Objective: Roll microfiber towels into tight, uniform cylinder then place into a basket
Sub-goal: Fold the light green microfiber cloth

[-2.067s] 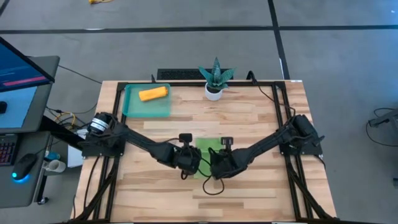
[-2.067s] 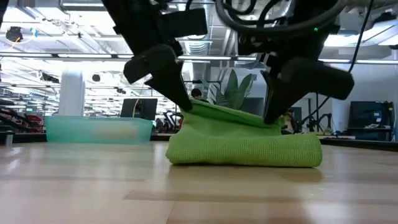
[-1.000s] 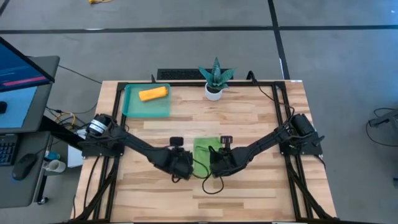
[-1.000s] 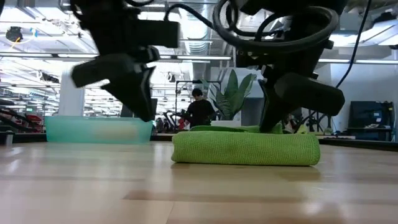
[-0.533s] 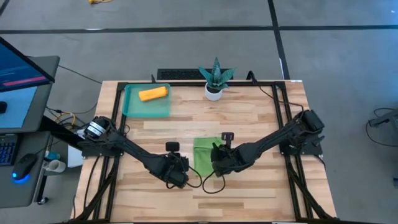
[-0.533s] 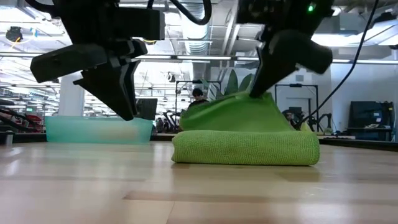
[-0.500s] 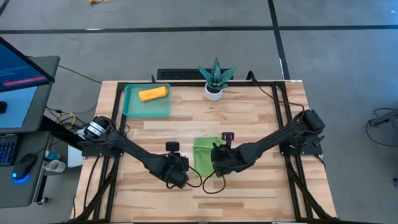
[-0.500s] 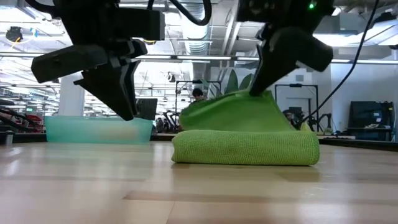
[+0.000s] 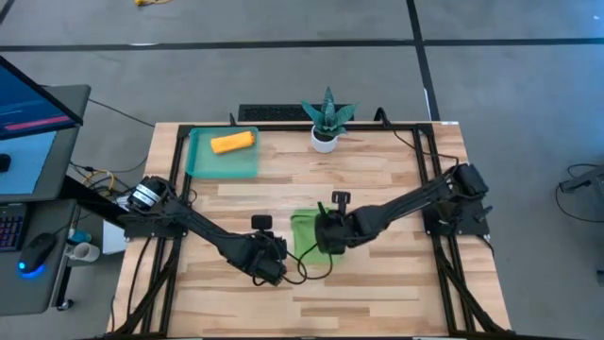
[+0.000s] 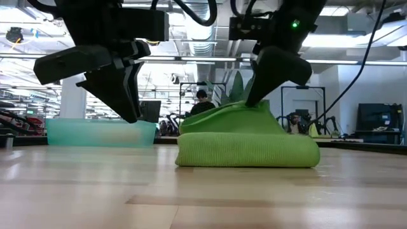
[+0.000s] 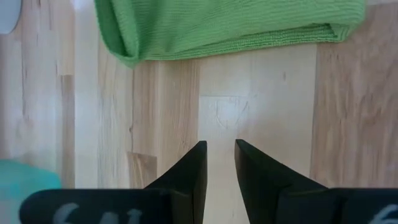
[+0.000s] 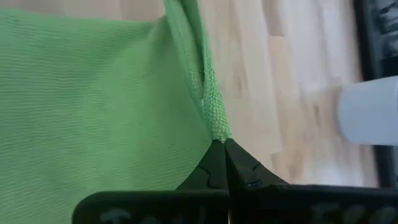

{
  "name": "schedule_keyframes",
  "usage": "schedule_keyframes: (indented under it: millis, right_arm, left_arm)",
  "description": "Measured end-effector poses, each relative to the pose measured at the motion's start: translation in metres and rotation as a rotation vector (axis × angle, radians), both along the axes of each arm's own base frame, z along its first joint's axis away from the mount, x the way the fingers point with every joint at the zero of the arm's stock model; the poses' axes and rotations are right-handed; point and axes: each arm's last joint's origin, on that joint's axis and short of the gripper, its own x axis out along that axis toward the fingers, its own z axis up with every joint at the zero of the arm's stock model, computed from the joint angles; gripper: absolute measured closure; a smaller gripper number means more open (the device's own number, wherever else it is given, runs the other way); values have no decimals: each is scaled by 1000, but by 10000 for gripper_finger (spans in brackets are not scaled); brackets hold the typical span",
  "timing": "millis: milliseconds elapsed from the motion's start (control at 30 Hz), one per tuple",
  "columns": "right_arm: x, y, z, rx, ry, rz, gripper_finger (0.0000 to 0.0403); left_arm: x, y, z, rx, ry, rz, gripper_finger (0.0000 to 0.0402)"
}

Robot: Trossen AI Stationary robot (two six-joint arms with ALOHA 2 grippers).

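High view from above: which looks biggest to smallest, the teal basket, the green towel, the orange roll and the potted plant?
1. Teal basket.
2. Green towel, partly hidden under the right gripper, so it may be larger than it shows.
3. Potted plant.
4. Orange roll.

This is a robotics lab or test hall set inside a large industrial-style space. The wooden worktop [image 9: 377, 283] sits in a black metal frame on a bare grey concrete floor [image 9: 283, 76], with a computer screen [image 9: 28, 109], keyboard and mouse [image 9: 36, 253] at a side station and loose cables [image 9: 94, 178] running beside it. Across the worktop, the low view shows an open hall with exposed ceiling ducts [image 10: 210, 38], strip lights, equipment racks, more monitors [image 10: 375, 117] and a person [image 10: 202, 105] working far behind.
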Motion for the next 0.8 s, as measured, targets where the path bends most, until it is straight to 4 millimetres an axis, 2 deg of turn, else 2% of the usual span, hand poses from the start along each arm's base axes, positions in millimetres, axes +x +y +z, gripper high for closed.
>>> schedule_keyframes:
  millis: [233, 500, 800]
  right_arm:
    - [5, -7, -1, 109, 25, 40, 379]
    - [6, -16, -1, 114, 30, 12, 339]
    - [8, -28, -2, 112, 40, -26, 241]
  left_arm:
    - [0, 0, 0, 1, 1, -3, 327]
    - [0, 0, 0, -12, 4, 0, 327]
    - [0, -1, 0, -17, -2, 11, 327]
